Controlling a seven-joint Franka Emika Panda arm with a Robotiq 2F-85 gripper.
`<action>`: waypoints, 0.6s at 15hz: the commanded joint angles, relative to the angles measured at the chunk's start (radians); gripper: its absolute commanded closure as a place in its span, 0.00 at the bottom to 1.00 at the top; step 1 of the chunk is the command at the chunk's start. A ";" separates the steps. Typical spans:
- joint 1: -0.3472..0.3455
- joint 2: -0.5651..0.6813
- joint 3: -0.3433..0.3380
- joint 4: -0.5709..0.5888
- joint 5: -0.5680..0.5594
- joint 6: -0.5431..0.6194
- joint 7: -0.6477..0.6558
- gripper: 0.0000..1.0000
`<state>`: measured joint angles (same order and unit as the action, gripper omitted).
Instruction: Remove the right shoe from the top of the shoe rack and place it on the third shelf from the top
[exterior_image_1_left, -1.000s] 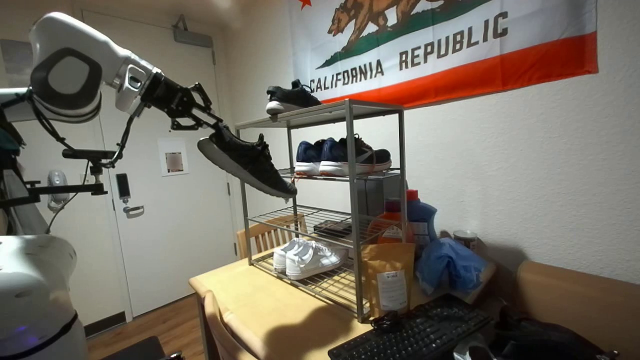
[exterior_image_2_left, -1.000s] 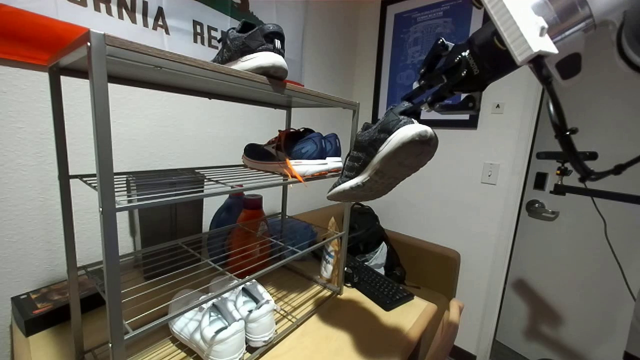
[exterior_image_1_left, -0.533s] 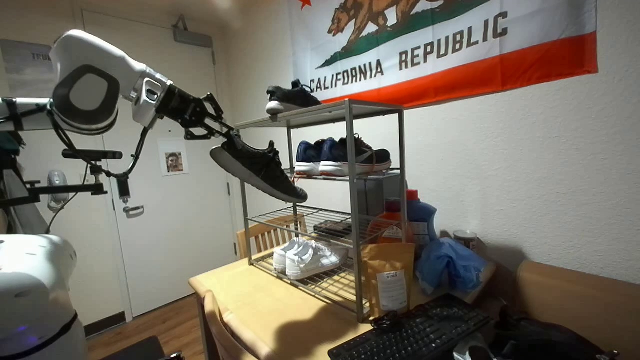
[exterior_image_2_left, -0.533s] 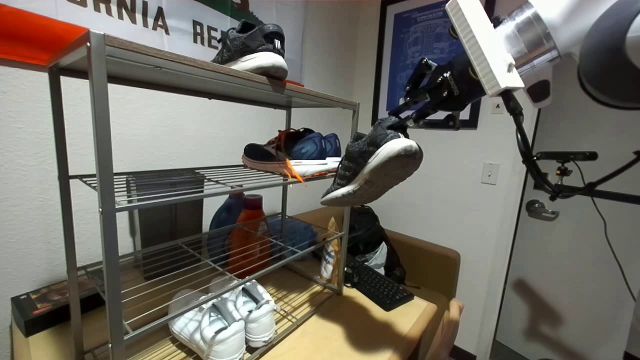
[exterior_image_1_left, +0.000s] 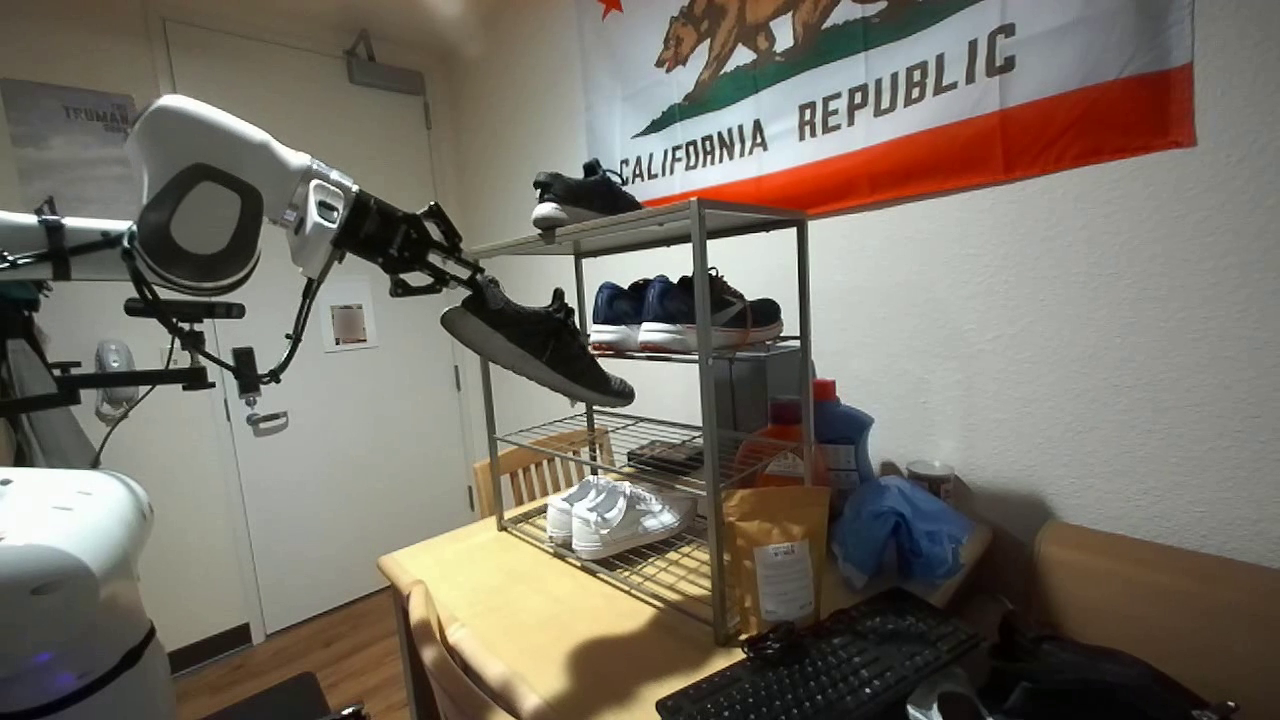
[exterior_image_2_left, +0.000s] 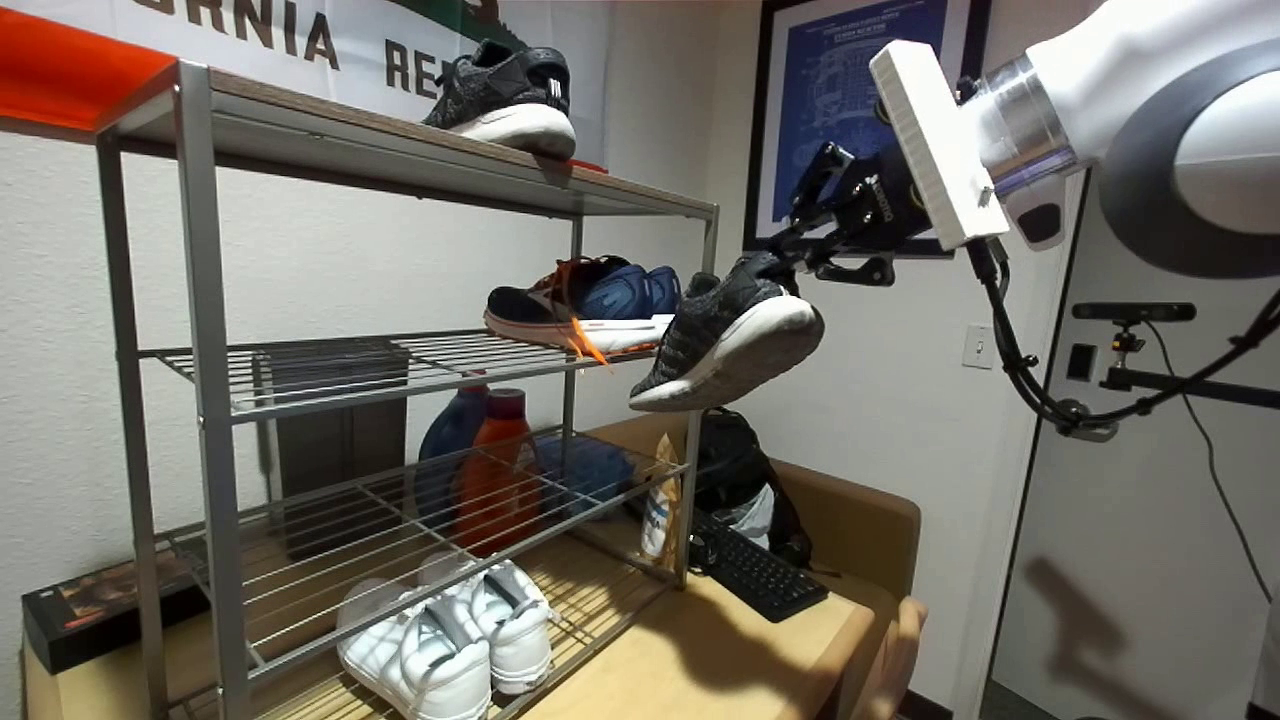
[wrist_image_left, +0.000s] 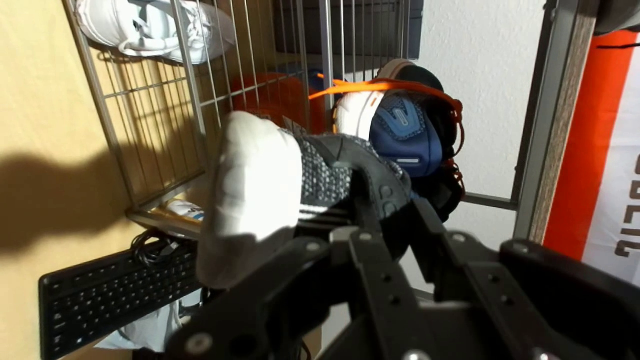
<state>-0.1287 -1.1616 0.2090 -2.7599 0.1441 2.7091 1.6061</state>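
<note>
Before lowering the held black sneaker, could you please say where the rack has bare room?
The silver wire third shelf looks bare between thin grey posts, above white sneakers; the second shelf, bare beside dark blue shoes, is crowded where they stand.

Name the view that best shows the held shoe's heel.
The wrist view: the heel appears largest, though the hand covers part. Both exterior views show it smaller, at the raised end of the shoe.

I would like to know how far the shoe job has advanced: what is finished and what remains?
Done: the black shoe is off the rack's top, where its black twin sits.
In progress: the claw grips it by the heel, toe tilted down.
Left: the shoe is not on the third shelf yet, so it probably needs to be moved in, lowered and released.
</note>
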 joint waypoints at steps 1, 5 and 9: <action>-0.004 0.036 -0.004 -0.001 0.024 0.039 -0.026 0.94; -0.005 0.073 -0.004 -0.005 0.022 0.085 -0.034 0.94; -0.007 0.119 0.002 -0.007 0.017 0.173 -0.056 0.94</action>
<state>-0.1299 -1.0891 0.2086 -2.7728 0.1451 2.7913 1.5896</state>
